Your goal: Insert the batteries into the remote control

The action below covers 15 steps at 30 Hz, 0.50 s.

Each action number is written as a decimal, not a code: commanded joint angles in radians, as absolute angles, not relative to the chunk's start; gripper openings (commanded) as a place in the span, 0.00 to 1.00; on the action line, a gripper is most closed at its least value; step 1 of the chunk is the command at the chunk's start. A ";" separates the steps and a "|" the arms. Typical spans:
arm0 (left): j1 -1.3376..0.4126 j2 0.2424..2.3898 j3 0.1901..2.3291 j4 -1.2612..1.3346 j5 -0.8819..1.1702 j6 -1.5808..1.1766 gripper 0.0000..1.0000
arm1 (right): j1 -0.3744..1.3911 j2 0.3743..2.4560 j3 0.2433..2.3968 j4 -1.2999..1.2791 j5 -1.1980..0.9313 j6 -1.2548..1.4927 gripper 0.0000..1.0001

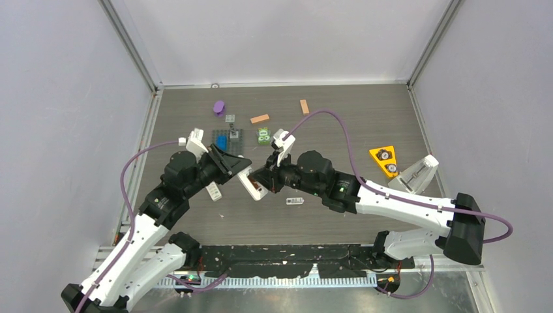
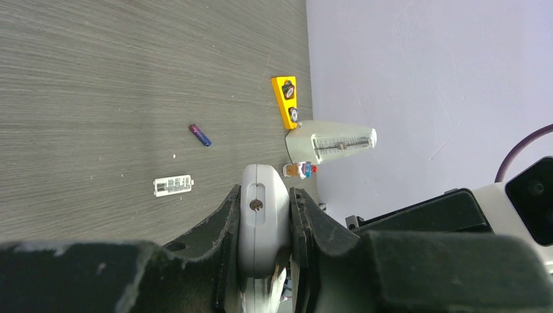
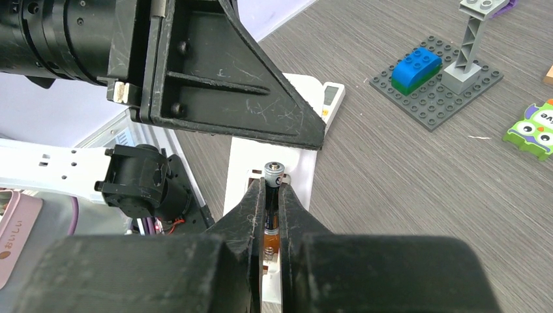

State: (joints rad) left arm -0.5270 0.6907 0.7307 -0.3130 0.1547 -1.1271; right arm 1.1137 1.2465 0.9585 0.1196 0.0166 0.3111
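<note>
My left gripper (image 1: pixel 238 171) (image 2: pixel 264 195) is shut on the edges of a white remote control (image 2: pixel 263 225) (image 1: pixel 253 186), holding it up off the table. My right gripper (image 1: pixel 262 176) (image 3: pixel 272 186) is shut on a dark battery (image 3: pixel 274 172) with an orange lower end. That battery stands lengthwise over the remote's (image 3: pixel 297 169) open compartment, where a spring contact shows below it. A small purple battery (image 2: pixel 200 135) lies loose on the table. The two grippers almost touch at the table's middle.
A white labelled cover (image 1: pixel 295 201) (image 2: pixel 173 185) lies near the remote. A second white remote (image 1: pixel 214 191) (image 3: pixel 331 99) lies beside the left gripper. A grey brick plate (image 3: pixel 435 81), a green owl piece (image 3: pixel 535 127), a yellow triangle (image 1: pixel 385 160) and a white wedge (image 1: pixel 416 175) stand around.
</note>
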 commanded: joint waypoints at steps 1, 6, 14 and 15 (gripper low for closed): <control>-0.519 0.672 0.755 -0.254 0.190 -1.161 0.00 | 1.123 1.249 0.930 0.160 0.017 0.281 0.09; -0.506 0.672 0.755 -0.261 0.206 -1.193 0.00 | 1.128 1.242 0.913 0.159 0.017 0.259 0.11; -0.489 0.680 0.751 -0.267 0.227 -1.214 0.00 | 1.130 1.232 0.900 0.150 0.021 0.235 0.13; -0.489 0.681 0.749 -0.267 0.227 -1.212 0.00 | 1.130 1.232 0.901 0.148 0.023 0.231 0.14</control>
State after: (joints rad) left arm -0.4942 0.6918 0.7307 -0.3447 0.1802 -1.1740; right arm 1.1263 1.2453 0.9150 0.1719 0.0101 0.2687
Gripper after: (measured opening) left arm 0.267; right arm 0.133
